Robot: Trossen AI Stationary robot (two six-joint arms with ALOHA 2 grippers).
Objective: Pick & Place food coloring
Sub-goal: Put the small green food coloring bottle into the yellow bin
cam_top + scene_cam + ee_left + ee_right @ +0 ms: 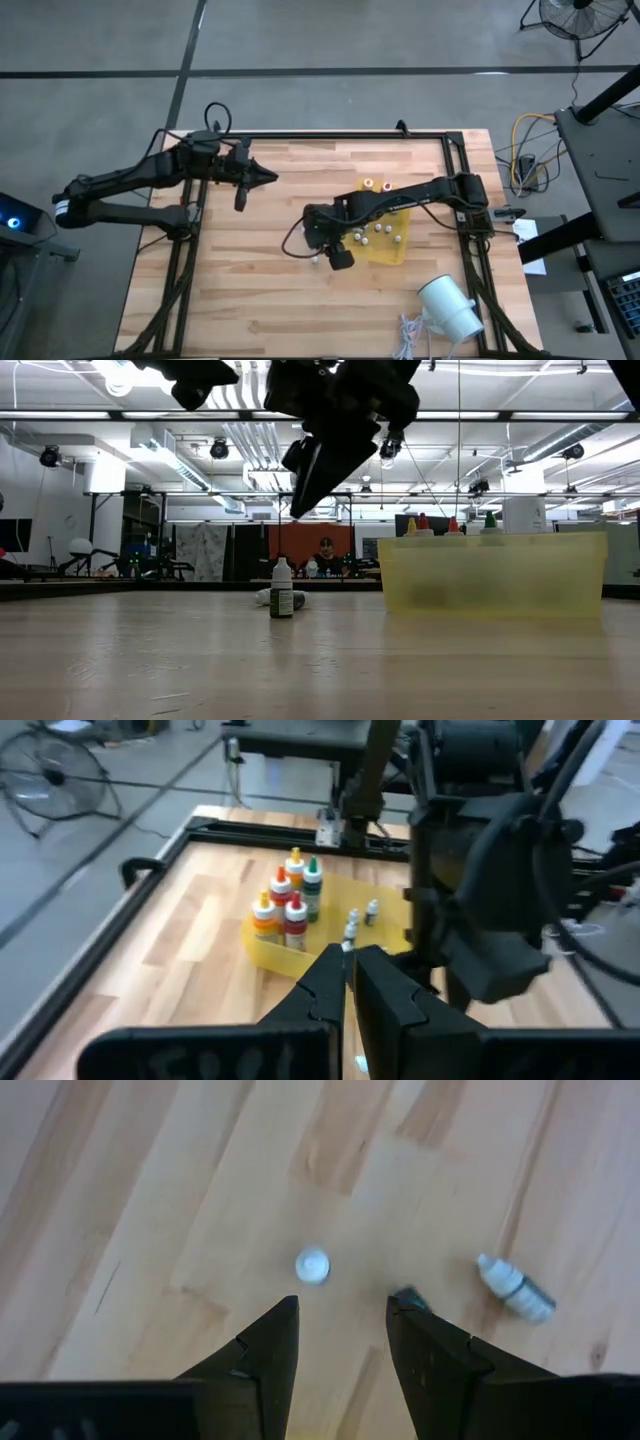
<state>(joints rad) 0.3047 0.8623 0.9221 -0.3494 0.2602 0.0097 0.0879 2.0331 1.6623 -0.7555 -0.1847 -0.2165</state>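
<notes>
Right gripper [338, 258] hangs above the table [250, 300], pointing down, just off the 9 o'clock edge of the yellow tray [385, 250]. Its fingers [265, 1360] are partly open with nothing between them. In the right wrist view an upright white-capped vial [312, 1265] stands on the wood right ahead of the gap between the fingers. A second vial [515, 1287] lies on its side near it. Low view shows the standing vial [282, 590] upright on the table, gripper [300, 510] above it, not touching, and the lying one [268, 597] just behind.

Several more small whitish vials [368, 236] are inside the tray. Bigger bottles with coloured tops [377, 184] stand at the tray's 12 o'clock end; in the left wrist view these [285, 905] show orange, red and green tops, bunched together upright in a corner of the tray [270, 948].

Left gripper [268, 177] waits raised over the table at about 10 o'clock, well apart from the tray, fingers [330, 985] pressed together, empty.

White cylinder [450, 307] lies at the table's 5 o'clock corner.
</notes>
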